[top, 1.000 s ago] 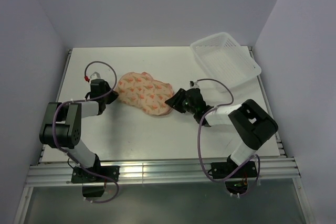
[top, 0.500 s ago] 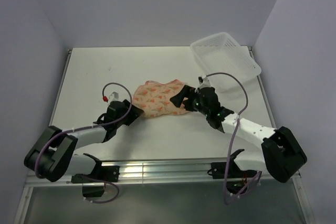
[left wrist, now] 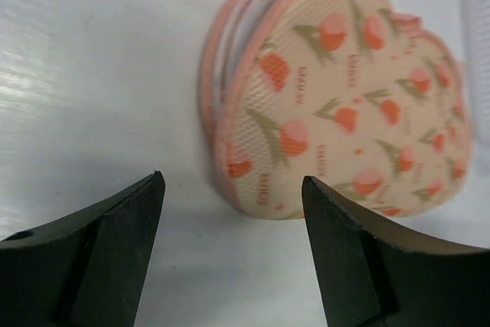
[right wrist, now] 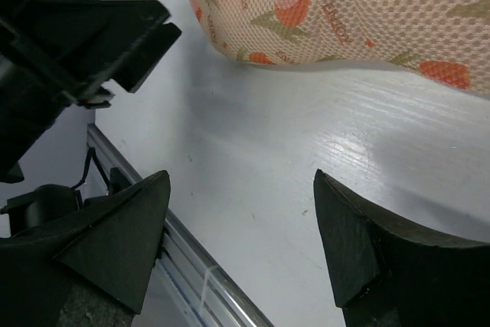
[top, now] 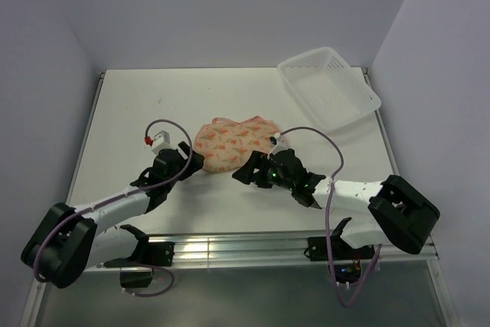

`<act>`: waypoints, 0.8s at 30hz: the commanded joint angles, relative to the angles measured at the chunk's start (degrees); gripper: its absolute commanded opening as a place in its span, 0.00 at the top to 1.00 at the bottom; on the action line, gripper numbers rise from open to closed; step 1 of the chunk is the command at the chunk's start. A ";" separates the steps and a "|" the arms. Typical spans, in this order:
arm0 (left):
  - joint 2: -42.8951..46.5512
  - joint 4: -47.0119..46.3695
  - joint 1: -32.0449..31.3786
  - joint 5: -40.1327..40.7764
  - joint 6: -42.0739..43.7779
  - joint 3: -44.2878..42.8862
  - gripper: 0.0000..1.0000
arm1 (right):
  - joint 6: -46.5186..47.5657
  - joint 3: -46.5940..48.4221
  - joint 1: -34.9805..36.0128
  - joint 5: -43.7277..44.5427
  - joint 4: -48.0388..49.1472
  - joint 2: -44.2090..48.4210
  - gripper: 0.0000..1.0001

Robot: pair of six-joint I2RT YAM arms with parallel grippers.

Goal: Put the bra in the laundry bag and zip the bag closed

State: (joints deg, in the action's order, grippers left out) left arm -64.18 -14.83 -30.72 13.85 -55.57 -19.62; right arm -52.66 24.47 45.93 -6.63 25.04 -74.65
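Laundry bag (top: 230,143) from above: on table (top: 130,112), long axis left-right, between both arms, left gripper (top: 186,160) off its left lobe, right gripper (top: 246,171) just before its near edge.

Left wrist: jaws apart, empty; bag dead ahead, pink zipper edge (left wrist: 210,89) facing.

Right wrist: jaws apart, empty.

Bra unseen. Print lettering unreadable.

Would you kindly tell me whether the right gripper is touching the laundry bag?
Apart. The right wrist view shows bare table between the open right gripper and the edge of the laundry bag.
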 commanded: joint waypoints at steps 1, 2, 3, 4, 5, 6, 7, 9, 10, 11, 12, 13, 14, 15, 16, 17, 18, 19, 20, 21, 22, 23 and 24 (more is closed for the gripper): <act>-3.48 -3.53 0.39 3.21 9.42 -1.83 0.20 | -1.22 1.02 0.74 0.48 4.23 -0.49 0.18; -5.58 -6.50 0.66 3.29 10.82 -2.09 0.18 | -0.95 1.19 0.82 0.57 3.88 -0.32 0.18; -6.73 -7.66 1.10 3.29 12.92 -2.88 0.17 | -0.60 1.28 0.74 0.92 3.27 -0.14 0.18; -7.88 -8.98 2.84 1.81 13.73 -3.06 0.16 | -0.51 1.37 0.82 1.09 3.09 -0.06 0.18; -10.50 -13.08 3.99 0.06 14.78 -3.06 0.15 | -0.34 1.37 0.91 1.10 2.91 0.21 0.18; -11.83 -14.86 5.13 -1.96 16.44 -3.41 0.15 | -0.16 1.46 0.91 1.27 2.74 0.21 0.18; -13.50 -16.10 7.23 -5.29 16.98 -3.93 0.15 | 0.02 1.46 0.91 1.36 2.56 0.21 0.18; -18.24 -18.03 8.65 -8.21 18.82 -5.95 0.15 | 0.37 1.63 0.91 1.54 2.30 0.12 0.18; -19.82 -19.00 9.44 -9.44 19.44 -6.39 0.16 | 0.54 1.63 0.91 1.45 2.30 0.12 0.18; -22.62 -19.79 9.71 -11.89 20.06 -7.01 0.16 | 0.63 1.63 0.91 1.54 2.21 0.12 0.18; -23.87 -20.67 9.98 -12.96 20.85 -8.06 0.16 | 0.81 1.72 0.91 1.54 2.12 0.12 0.18; -26.06 -21.20 10.59 -13.40 21.03 -8.50 0.17 | 0.90 1.81 0.91 1.36 2.12 0.03 0.18; -27.04 -21.99 10.85 -15.93 21.29 -9.20 0.17 | 1.16 1.98 0.91 1.36 2.12 0.03 0.18; -27.74 -22.52 11.03 -16.83 21.38 -9.56 0.17 | 1.42 2.07 0.91 1.27 2.03 0.12 0.18; -28.53 -23.74 11.29 -17.79 21.47 -9.74 0.17 | 1.60 2.16 0.91 1.19 1.86 0.12 0.18; -29.67 -24.28 11.47 -18.85 21.64 -10.09 0.18 | 1.86 2.34 0.91 1.18 1.60 0.03 0.18; -30.29 -24.72 11.65 -21.21 21.47 -10.61 0.18 | 2.39 2.60 0.91 1.36 1.07 0.12 0.18; -30.82 -26.46 12.08 -22.45 21.12 -10.70 0.19 | 2.74 2.69 0.91 1.45 0.98 0.12 0.18; -31.96 -27.35 12.26 -23.85 20.51 -10.79 0.21 | 3.09 2.86 0.91 1.54 0.80 0.03 0.18; -32.58 -28.14 12.35 -25.87 20.15 -11.05 0.23 | 3.62 3.21 0.91 1.71 0.11 0.03 0.18; -33.19 -28.93 12.35 -26.84 19.80 -11.32 0.24 | 3.88 3.30 0.91 2.15 -0.07 0.03 0.18; -34.59 -30.59 12.35 -27.81 18.76 -11.49 0.27 | 3.97 3.30 0.91 3.54 -0.25 -0.05 0.18; -35.13 -31.39 12.35 -28.78 18.05 -11.76 0.30 | 4.23 3.57 0.83 4.34 -0.51 -0.23 0.17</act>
State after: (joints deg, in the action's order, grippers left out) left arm -96.64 -41.34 -18.39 -7.62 -36.29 -29.95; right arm -50.48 25.69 46.37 -5.50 24.77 -75.18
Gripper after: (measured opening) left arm 0.730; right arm 0.827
